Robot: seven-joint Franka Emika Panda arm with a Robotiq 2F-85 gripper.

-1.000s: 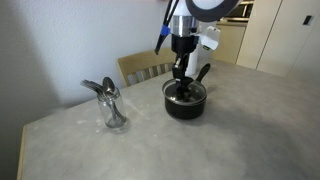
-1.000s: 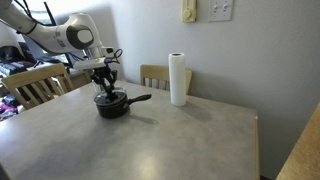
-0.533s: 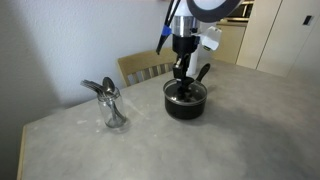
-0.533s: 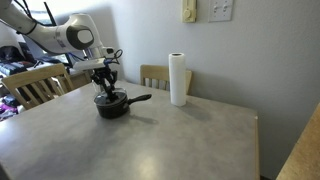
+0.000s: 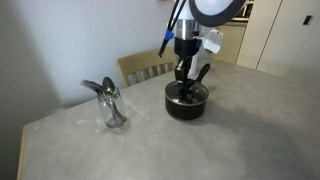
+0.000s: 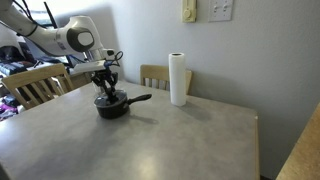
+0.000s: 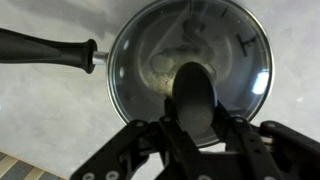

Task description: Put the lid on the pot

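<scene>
The small black pot (image 5: pixel 186 108) stands on the grey table (image 5: pixel 235 140) toward its far edge. The round glass lid with a metal rim (image 7: pixel 150 55) already rests on it. In the wrist view the rim of the lid lines up with the rim of the pot, and the pot's long black handle (image 7: pixel 45 48) sticks out to the left. The claw (image 7: pixel 197 120) comes straight down from above. Its two dark fingers (image 7: pixel 168 128) are closed on the lid's black knob (image 7: pixel 195 90), one on either side.

In both exterior views the arm stands upright over the pot, and nothing lies between the claw (image 5: pixel 183 84) and the lid.

In an exterior view a clear drinking glass (image 5: pixel 116 116) holding metal spoons (image 5: pixel 100 87) stands well apart from the pot, to its left and a little nearer. A light wooden chair (image 5: pixel 145 66) is pushed in behind the far table edge.

In an exterior view the pot (image 6: pixel 110 108) sits at the far left of the table, its handle pointing right. An upright white paper towel roll (image 6: pixel 178 79) stands near the far edge, to the right of the handle tip and apart from it. A second wooden chair (image 6: pixel 35 85) stands at the left side of the table.
</scene>
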